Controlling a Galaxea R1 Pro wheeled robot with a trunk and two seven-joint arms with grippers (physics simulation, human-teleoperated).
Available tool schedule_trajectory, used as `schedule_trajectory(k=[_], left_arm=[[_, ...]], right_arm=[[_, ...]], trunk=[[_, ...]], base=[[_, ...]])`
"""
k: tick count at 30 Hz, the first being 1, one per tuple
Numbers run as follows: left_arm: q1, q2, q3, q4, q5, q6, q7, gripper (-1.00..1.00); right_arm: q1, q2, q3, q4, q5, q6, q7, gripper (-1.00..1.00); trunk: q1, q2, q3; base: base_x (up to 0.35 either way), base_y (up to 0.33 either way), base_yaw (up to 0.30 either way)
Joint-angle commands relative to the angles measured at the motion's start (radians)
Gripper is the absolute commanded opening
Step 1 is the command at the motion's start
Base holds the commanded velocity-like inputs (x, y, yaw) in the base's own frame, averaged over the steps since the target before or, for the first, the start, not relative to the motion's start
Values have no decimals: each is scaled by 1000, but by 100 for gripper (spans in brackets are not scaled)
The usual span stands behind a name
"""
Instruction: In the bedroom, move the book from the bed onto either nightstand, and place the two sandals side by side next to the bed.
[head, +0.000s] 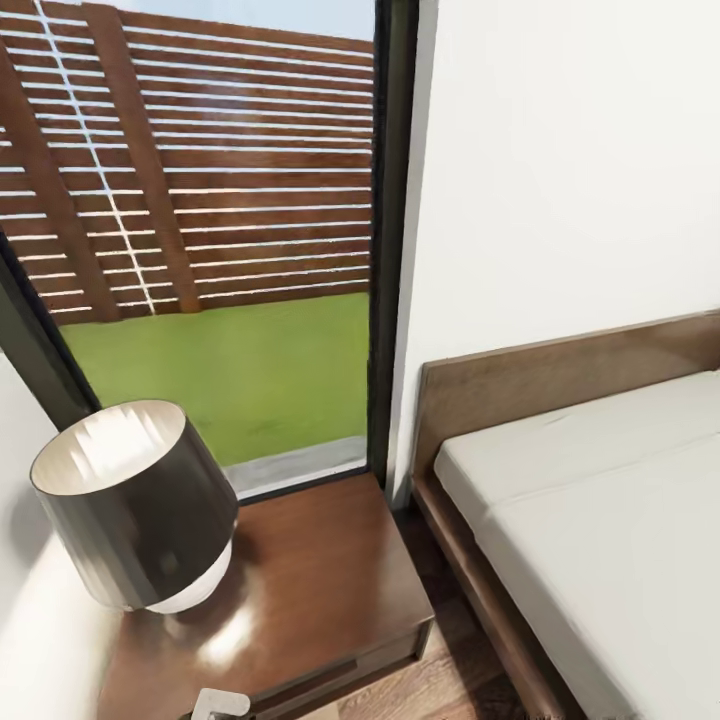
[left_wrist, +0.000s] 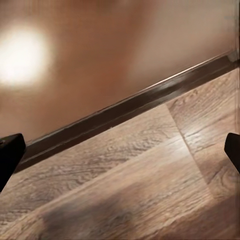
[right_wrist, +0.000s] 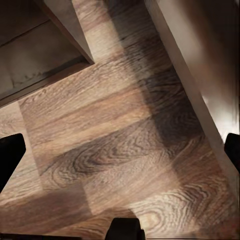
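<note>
The nightstand of glossy reddish-brown wood stands in the head view's lower left, its top bare on the right half. To its right lies the bed, with a pale mattress, a dark wooden frame and a headboard. The book and the two sandals are out of view. My left gripper is open over the plank floor, facing down on the nightstand's glossy brown top and its dark front edge. My right gripper is open too, low over the floor between a dark wooden corner and a long wooden edge.
A lamp with a dark shade takes up the nightstand's left half. Behind it rises a tall dark-framed window onto grass and a slatted fence. A narrow strip of floor separates nightstand and bed. A grey robot part pokes in at the bottom.
</note>
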Motion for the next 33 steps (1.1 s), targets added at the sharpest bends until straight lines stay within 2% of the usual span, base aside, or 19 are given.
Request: schedule_trajectory(k=[1, 6, 23, 29, 33], left_arm=[[0, 0, 8, 0, -7, -3, -4, 100], [0, 1, 8, 1, -7, -3, -4, 100], [0, 0, 8, 1, -7, -3, -4, 100], [0, 1, 8, 1, -7, -3, -4, 100], [0, 1, 8, 0, -7, -3, -4, 100]], right_arm=[[-1, 0, -4, 2, -3, -1, 7, 100], [-1, 0, -4, 2, -3, -1, 7, 100], [-1, 1, -4, 2, -3, -1, 5, 100], [-1, 1, -4, 2, -3, -1, 5, 100], [-1, 1, -4, 2, -3, -1, 5, 100]], trunk=[[-4, 7, 2], [-23, 42, 18], [-23, 42, 18], [-46, 84, 37], [-46, 84, 37]], base=[[0, 0, -267], [0, 0, -236], [0, 0, -14], [0, 0, 0], [0, 0, 0]])
